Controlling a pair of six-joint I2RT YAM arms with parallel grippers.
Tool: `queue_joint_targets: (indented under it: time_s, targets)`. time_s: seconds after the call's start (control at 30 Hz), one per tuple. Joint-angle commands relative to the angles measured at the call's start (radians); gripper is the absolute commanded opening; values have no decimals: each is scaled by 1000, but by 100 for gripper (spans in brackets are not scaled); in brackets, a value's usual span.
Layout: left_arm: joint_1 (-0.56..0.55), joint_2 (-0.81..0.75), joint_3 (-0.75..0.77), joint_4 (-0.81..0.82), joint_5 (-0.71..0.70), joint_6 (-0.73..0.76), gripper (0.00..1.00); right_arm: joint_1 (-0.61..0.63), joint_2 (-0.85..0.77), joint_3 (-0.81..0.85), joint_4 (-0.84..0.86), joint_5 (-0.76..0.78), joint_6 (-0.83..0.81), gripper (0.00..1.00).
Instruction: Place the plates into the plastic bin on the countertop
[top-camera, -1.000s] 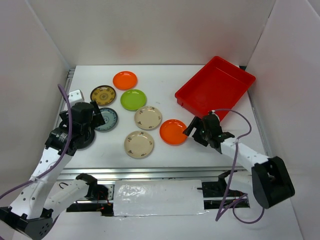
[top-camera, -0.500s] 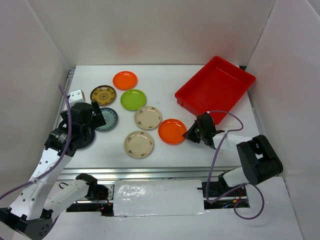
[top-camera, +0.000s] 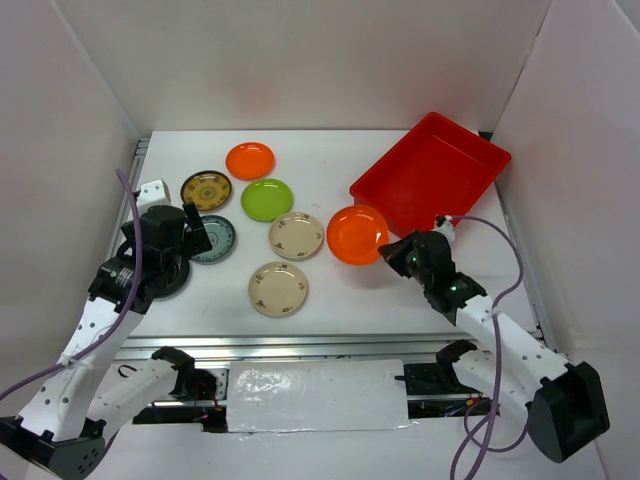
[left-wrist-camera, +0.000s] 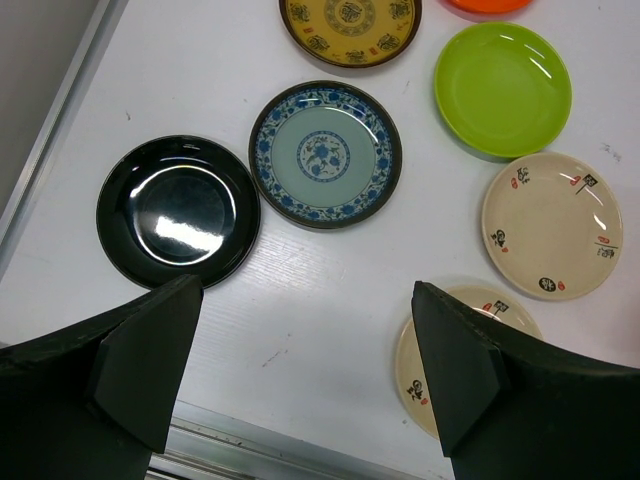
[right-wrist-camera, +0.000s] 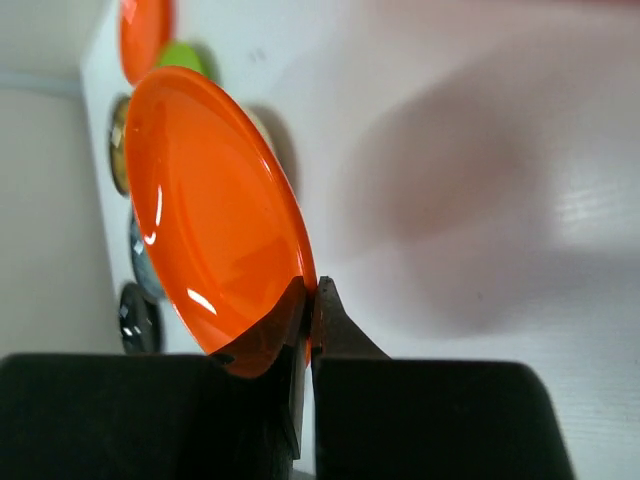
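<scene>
Orange, glossy, probably light, stiff and slippery: pinching the plate (right-wrist-camera: 210, 210) by its thin rim with the right hand (right-wrist-camera: 308, 310), tilting it clear of the bench (top-camera: 330, 300) toward the right edge, just beside the red bin (top-camera: 432, 175). Holding the left hand (left-wrist-camera: 305, 330) spread above the left edge.

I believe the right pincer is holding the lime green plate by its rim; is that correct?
Not quite: the right pincer holds an orange plate by its rim, as the right wrist view shows. The lime green plate lies flat on the countertop.
</scene>
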Motion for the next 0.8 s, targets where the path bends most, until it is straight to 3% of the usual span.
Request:
queue_joint_targets:
  time_s: [0.0,0.27,0.53,0.77]
  targets:
    - [5,-16,-3,37,6,19,99,-60,-42,107,-80,97,-33,0]
    - [5,-13,-7,42,12,22,99,-519,325,363,-27,24,-124,0]
    - [5,-4,-12,51,52,37,99,-605,794,774,-116,-108,-190,0]
    - [5,5,-13,59,70,45,99,-605,974,938,-181,-159,-190,0]
